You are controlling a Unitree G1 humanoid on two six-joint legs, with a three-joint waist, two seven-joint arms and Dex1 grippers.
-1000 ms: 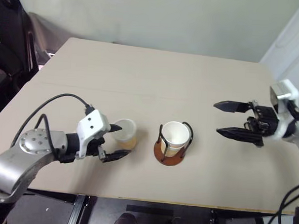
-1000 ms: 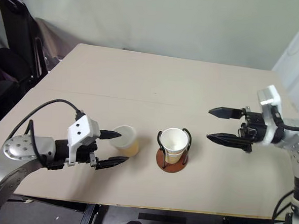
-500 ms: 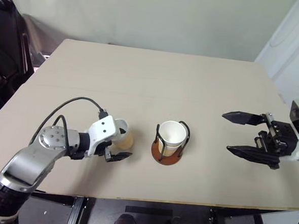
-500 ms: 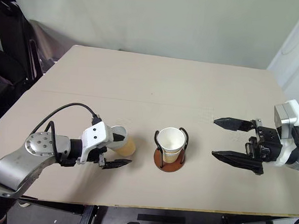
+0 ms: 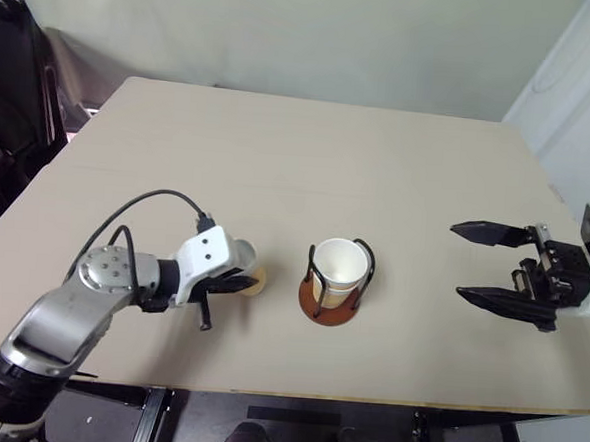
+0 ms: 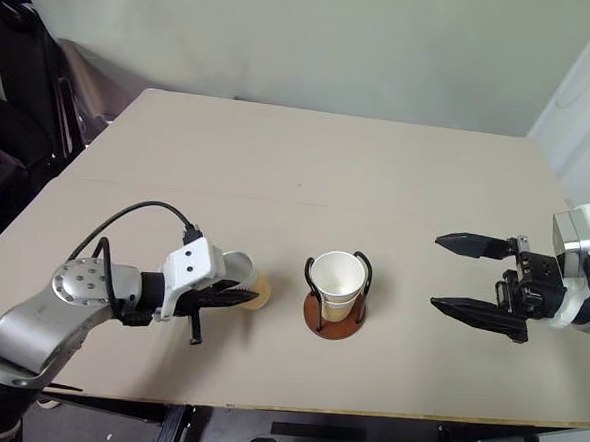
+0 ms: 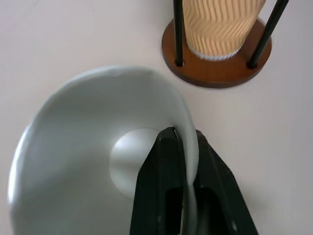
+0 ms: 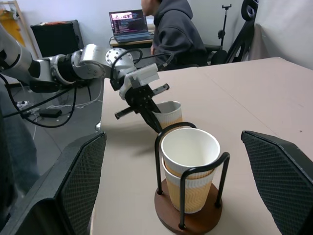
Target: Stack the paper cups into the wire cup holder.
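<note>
No text, label, brand, number or sign can be read. The paper cups [image 8: 190, 166] carry only a wavy embossed pattern on their tan sides, with no print. The wire cup holder [image 8: 188, 218] has a plain reddish-brown base. The worktop [image 6: 318, 172] is bare of any marking. The laptop [image 8: 128, 25] behind the person shows a lit screen with lines of content, but they are too small to make out.
</note>
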